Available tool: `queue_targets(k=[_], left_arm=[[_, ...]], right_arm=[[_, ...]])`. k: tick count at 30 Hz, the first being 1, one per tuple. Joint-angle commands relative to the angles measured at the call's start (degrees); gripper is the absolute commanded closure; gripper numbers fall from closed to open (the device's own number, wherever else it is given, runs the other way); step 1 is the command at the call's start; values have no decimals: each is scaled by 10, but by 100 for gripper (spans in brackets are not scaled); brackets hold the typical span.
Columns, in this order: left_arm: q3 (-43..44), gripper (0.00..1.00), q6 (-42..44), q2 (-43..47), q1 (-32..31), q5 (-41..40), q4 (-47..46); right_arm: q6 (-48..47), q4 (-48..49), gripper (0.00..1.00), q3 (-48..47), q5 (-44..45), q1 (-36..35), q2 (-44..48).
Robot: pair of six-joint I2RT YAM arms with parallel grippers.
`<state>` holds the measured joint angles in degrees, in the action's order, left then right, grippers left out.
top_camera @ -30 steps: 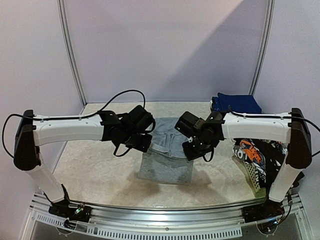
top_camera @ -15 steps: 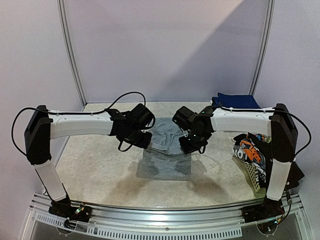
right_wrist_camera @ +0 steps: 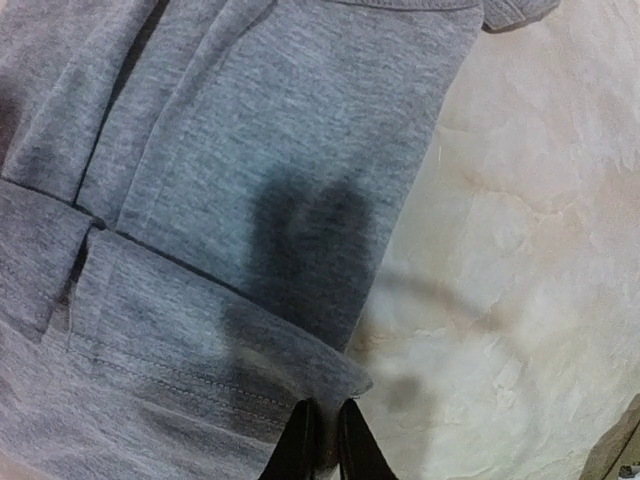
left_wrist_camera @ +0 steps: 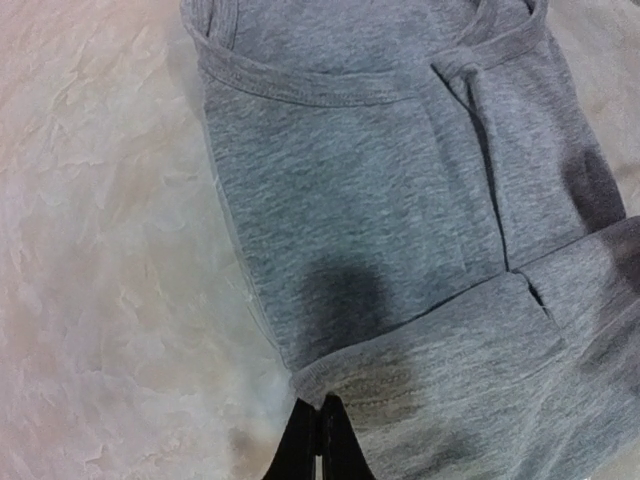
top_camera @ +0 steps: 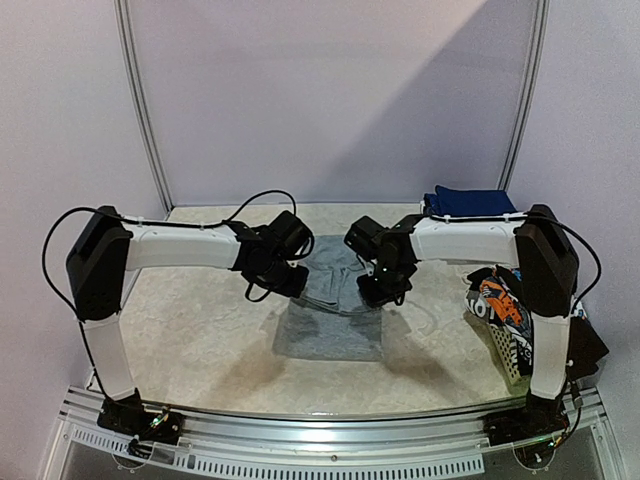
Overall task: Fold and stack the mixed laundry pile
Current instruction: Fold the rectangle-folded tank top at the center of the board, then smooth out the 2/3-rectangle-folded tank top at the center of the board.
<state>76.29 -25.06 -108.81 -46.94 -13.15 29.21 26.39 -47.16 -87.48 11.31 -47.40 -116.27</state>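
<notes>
I have the shirt lying flat in the middle of the table, collar at the far end, its near hem turned up and over toward the collar. Both arms reach in from the sides and meet over that fold, one at each corner. That way the hem goes over level and the crease comes out square rather than skewed.

The left gripper has its fingers pressed together on the left corner of the turned hem, as far as its wrist view shows; the doubled cloth runs right into the tips. The right gripper sits at the opposite corner with a sliver of a gap between its fingers. I cannot tell whether the cloth is pinched there or lies free of them. Both sit low over the tabletop, which reads to me as laying the fold down.

I judge this as mid-fold: the lengthwise edges in both wrist views suggest the sides are already tucked in, and the bottom part is going over them.

The rest of the pile sits in the basket by the right arm's base, a printed piece on top, clear of the working area. A folded blue piece lies at the far right corner, well apart from the shirt; I take that as the stack this one joins.
</notes>
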Motion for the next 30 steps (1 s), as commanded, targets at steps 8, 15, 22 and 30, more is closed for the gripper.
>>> queue_targets(k=[8,15,22,30], left_arm=[[41,83,-16,-54,39,12,-33],[16,56,-5,7,42,-16,-46],[-97,58,37,96,2,7,-102],[-141,67,55,116,-48,31,-129]], right_arm=[[-4,19,70,-84,-46,62,-60],[-11,35,56,-71,-72,69,2],[-13,109,54,73,-106,21,117],[10,161,57,140,-130,-44,126]])
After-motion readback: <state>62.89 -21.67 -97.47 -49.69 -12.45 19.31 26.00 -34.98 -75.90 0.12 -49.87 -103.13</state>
